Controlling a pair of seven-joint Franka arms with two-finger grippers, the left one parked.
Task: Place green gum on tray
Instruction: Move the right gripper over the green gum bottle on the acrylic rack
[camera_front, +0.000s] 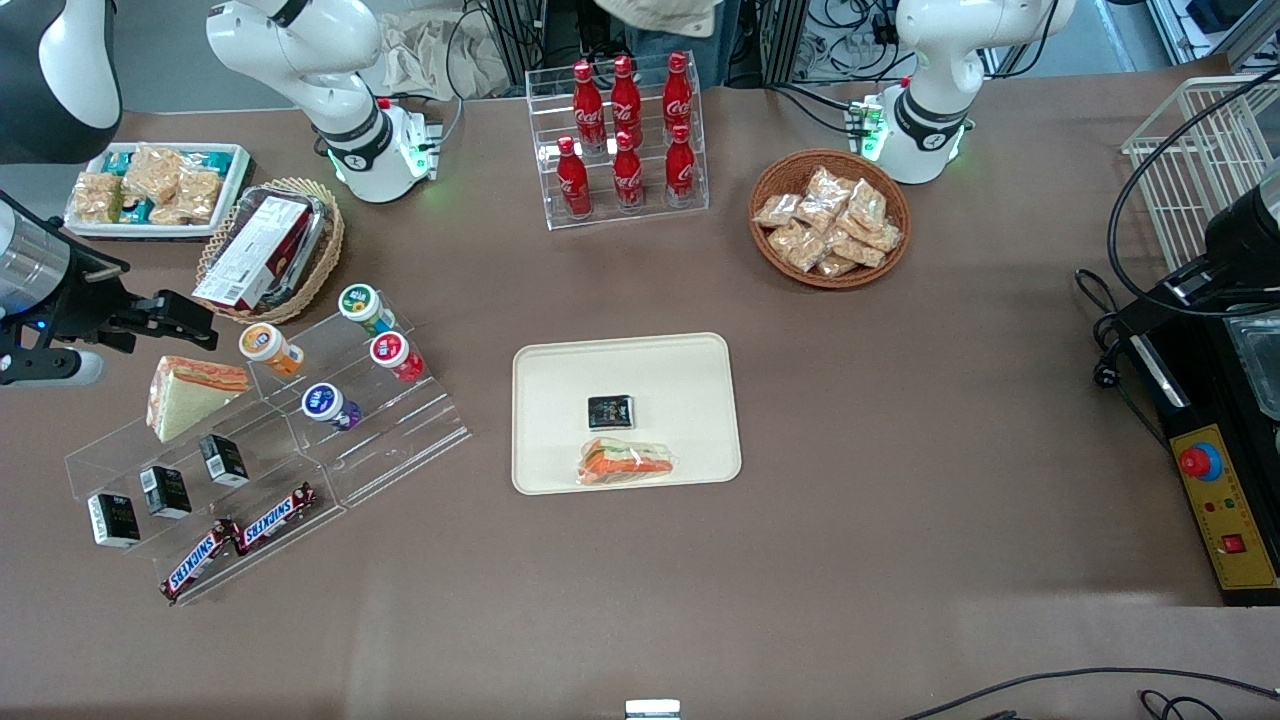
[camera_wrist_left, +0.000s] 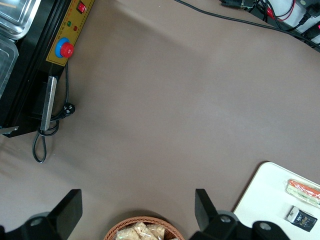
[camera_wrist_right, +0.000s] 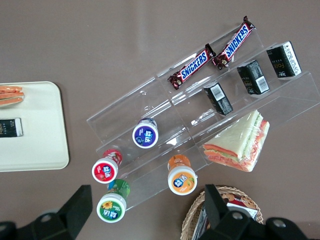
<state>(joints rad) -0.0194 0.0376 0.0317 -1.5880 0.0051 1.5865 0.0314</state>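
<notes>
Clear acrylic stepped display rack (camera_front: 300, 440) sitting at the working arm's end of the table, loaded with snacks. Green gum (camera_front: 361, 303) parked on the top step, farthest from the front camera, green lid (camera_wrist_right: 111, 208) with its white rim facing up. Red-lidded bottle (camera_front: 394, 353) just beside it, one step nearer the camera, orange-lidded bottle (camera_front: 268, 345) along the same top step, blue-lidded bottle (camera_front: 327, 404) lower down. Also on the rack: a wrapped sandwich wedge (camera_front: 185, 392), three small black boxes (camera_front: 168, 490) and two Snickers bars (camera_front: 240, 540) on the lowest step.

Gripper (camera_front: 185, 318) hanging above the table just beside the rack's top end, near the wicker basket (camera_front: 270, 250) with the boxed snack. Wide open, nothing between the fingers (camera_wrist_right: 75, 210), well apart from the green gum. From the wrist camera, looking straight down with the gum showing between the two fingers.

Cream tray (camera_front: 560, 380) flat on the brown table (camera_front: 900, 450) mid-table, well clear of the rack. Already carrying a small black packet (camera_front: 610, 411) and a wrapped sandwich (camera_front: 625, 462). Gum not on it yet.
</notes>
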